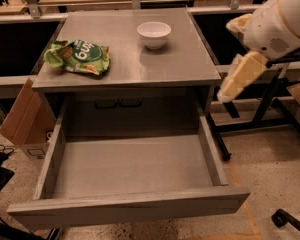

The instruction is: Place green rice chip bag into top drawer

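Observation:
The green rice chip bag lies crumpled on the left part of the grey tabletop, near its left edge. The top drawer is pulled wide open below the tabletop, and its floor is bare. My gripper hangs on the white arm at the right, just off the table's right edge. It is above the drawer's right wall, far from the bag, and holds nothing that I can see.
A white bowl stands at the back middle of the tabletop. A cardboard box leans left of the drawer. Black table legs and a caster are on the floor at the right.

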Available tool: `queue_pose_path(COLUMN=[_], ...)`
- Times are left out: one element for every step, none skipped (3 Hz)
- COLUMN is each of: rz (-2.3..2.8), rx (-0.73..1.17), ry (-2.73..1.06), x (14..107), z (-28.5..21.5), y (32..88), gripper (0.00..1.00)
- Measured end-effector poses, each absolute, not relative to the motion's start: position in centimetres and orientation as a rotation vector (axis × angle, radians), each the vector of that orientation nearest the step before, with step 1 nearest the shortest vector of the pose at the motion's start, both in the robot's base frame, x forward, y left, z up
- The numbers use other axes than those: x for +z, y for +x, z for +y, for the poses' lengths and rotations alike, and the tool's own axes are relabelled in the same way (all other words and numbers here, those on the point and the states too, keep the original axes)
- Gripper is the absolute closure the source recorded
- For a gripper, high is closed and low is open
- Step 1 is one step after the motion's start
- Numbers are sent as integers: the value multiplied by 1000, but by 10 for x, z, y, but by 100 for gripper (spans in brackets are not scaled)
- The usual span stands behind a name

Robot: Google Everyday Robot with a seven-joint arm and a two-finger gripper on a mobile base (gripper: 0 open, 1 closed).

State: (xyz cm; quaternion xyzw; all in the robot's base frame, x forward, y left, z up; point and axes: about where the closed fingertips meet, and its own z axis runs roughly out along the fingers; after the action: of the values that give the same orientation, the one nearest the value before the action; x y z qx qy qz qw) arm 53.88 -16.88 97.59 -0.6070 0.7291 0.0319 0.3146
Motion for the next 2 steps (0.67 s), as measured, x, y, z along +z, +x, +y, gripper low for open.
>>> queue_pose_path(rz=[1653,1565], rx=[226,283], ry=[-1473,-1405], x=[988,992], z=[-103,-41], y=[626,658], gripper=[0,0])
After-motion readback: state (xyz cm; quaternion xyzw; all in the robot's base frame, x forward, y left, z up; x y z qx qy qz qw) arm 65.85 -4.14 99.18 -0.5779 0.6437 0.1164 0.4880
